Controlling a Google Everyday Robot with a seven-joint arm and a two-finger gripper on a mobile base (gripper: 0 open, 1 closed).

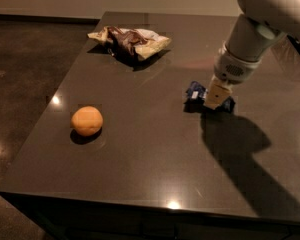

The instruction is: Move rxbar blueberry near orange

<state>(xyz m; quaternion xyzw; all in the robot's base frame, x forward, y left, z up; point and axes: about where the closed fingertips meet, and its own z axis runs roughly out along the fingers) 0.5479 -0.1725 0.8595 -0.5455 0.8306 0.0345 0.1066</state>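
Observation:
The rxbar blueberry (194,91) is a small dark blue wrapper held in my gripper just above the dark table (155,149), right of centre. My gripper (215,98) comes down from the upper right and sits right over the bar's middle, so only the bar's two ends show, one on each side of it. The orange (87,120) is round and sits on the table's left side, well apart from the bar and the gripper.
A crumpled tan-and-brown snack bag (130,41) lies at the table's far side, left of centre. The table's left edge (55,91) drops to a dark floor. My arm casts a large shadow over the table's right part.

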